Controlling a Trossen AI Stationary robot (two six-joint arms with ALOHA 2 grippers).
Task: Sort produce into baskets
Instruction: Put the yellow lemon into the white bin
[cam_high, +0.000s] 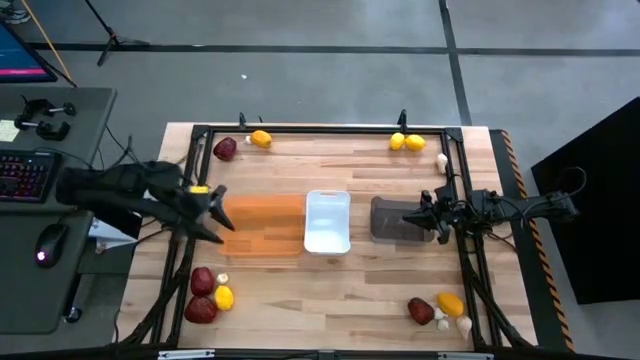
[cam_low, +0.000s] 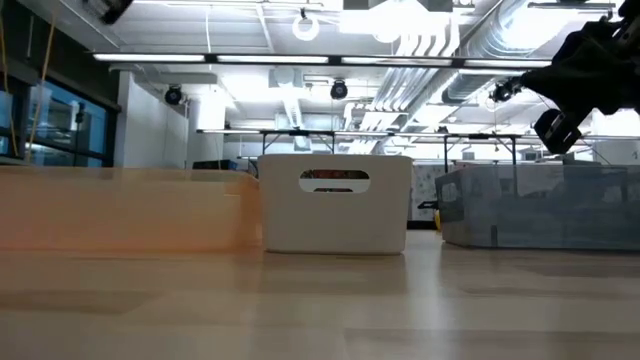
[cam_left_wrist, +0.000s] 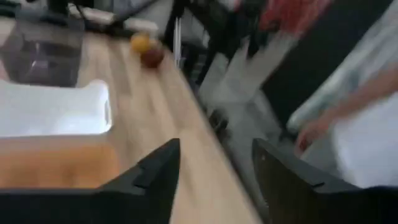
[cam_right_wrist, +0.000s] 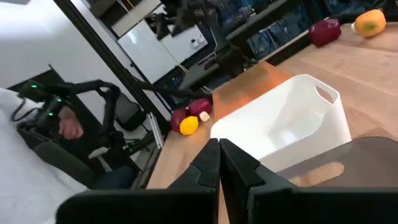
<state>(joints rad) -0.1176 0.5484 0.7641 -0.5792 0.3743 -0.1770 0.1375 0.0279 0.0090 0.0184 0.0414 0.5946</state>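
1. The left gripper (cam_high: 222, 218) is hovering over the left edge of the orange tray (cam_high: 268, 226), its fingers (cam_left_wrist: 155, 171) spread apart with nothing between them.
2. The right gripper (cam_high: 412, 217) is hanging over the dark grey bin (cam_high: 392, 218), its fingers (cam_right_wrist: 208, 167) pressed together and holding nothing.
3. The three containers are sitting in a row at mid-table: the orange tray on the left, the white bin (cam_high: 327, 222) just beside it in the middle, the dark grey bin near on the right. All three are looking empty from above.
4. The produce is lying in four clusters near the table corners, well apart from the containers:
   - far left: a dark red piece (cam_high: 225, 149), an orange-yellow mango and a small garlic bulb;
   - far right: two lemons (cam_high: 406, 142) touching, with a white garlic bulb (cam_high: 442, 161) near them;
   - near left: two dark red pieces (cam_high: 201, 294), a lemon (cam_high: 224, 297) and a small garlic bulb (cam_high: 222, 278);
   - near right: a dark red piece (cam_high: 421, 311), an orange-yellow mango and garlic bulbs (cam_high: 452, 322).
5. A person's hand (cam_left_wrist: 311, 130) and pale sleeve are showing beyond the table edge in the left wrist view.
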